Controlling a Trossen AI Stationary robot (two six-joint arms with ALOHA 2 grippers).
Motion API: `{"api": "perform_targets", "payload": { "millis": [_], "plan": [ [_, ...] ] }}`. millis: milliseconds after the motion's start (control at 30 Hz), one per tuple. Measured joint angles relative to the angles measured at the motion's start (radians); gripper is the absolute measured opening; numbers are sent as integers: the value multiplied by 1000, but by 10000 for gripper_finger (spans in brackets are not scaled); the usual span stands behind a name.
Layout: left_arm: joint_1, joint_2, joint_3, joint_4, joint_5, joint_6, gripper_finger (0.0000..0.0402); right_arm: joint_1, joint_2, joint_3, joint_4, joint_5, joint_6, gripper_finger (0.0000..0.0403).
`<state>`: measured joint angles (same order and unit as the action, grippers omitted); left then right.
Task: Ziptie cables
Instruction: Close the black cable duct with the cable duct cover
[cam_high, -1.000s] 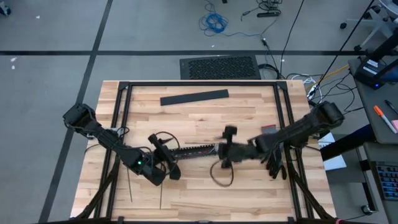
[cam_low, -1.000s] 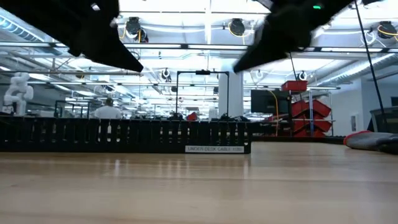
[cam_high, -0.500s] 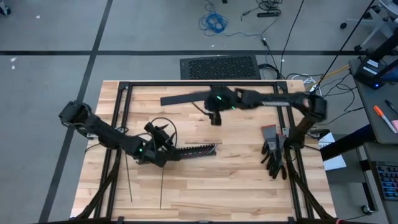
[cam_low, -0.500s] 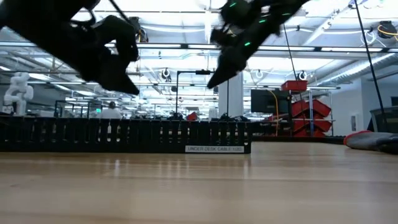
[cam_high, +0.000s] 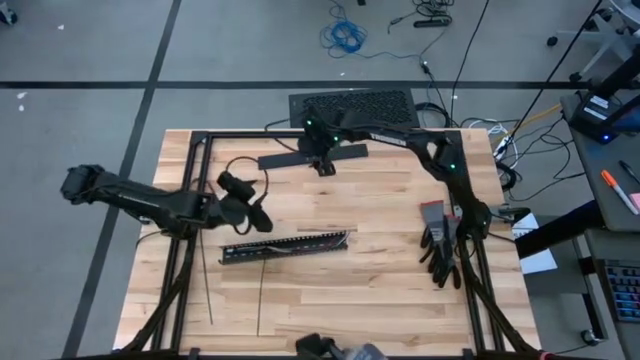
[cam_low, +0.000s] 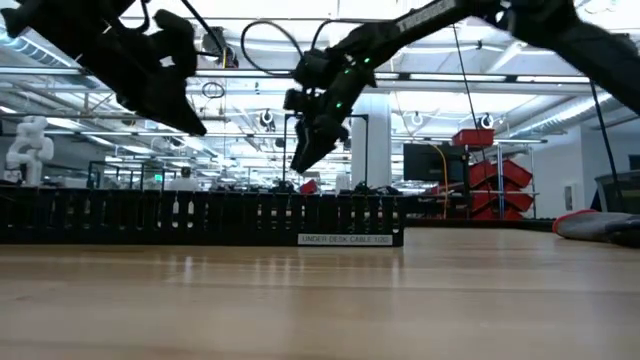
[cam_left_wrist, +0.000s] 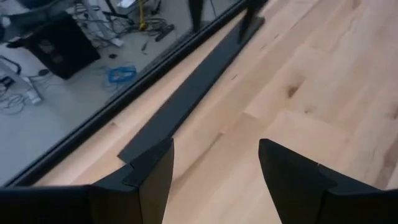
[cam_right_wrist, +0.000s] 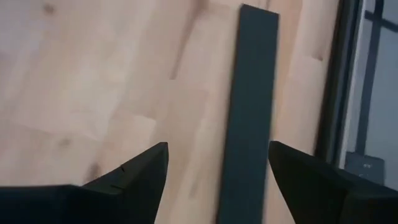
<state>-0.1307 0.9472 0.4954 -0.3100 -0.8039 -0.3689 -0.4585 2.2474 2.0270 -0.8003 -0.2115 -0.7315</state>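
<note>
Nearest me, at the lower left of the overhead picture, two zipties (cam_high: 207, 290) lie flat and untouched on the tabletop (cam_high: 380, 300). At the very bottom edge a grey shape (cam_high: 340, 350) pokes into the frame, and I cannot tell what it is. Just above the zipties lies the slotted duct (cam_high: 285, 247), the only thing here that could hold anything. I see a grey wire in it, and the table-level view shows only its black comb wall. A second ago both my arms were bent low over that duct near a dark loop of wire. Now my left fingers (cam_high: 255, 215) have lifted away to the centre left, spread wide with nothing between them. The dark gloves (cam_high: 440, 245) sit at the right edge. Farthest off, my right arm has swung across to the top of the frame. There my right fingers (cam_high: 323, 165) hang over the flat black bar (cam_high: 290, 160), also spread and empty. I cannot find the cables anywhere on the tabletop now except in the duct. To my mind this leaves the tying no further along: nothing is gripped, no strip is picked up, and the bundle still lies in the duct.
</note>
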Motion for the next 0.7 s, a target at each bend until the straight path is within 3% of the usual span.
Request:
{"api": "perform_targets", "payload": {
  "millis": [200,300,700],
  "plan": [
    [123,-52,-79,135,206,104,233,-58,172,235,-121,-4,-9,273],
    [186,-51,-107,192,257,139,233,-83,245,330,-186,-36,24,273],
    [342,-42,-110,259,380,221,233,-166,278,312,-273,-58,94,272]
  ]
}}
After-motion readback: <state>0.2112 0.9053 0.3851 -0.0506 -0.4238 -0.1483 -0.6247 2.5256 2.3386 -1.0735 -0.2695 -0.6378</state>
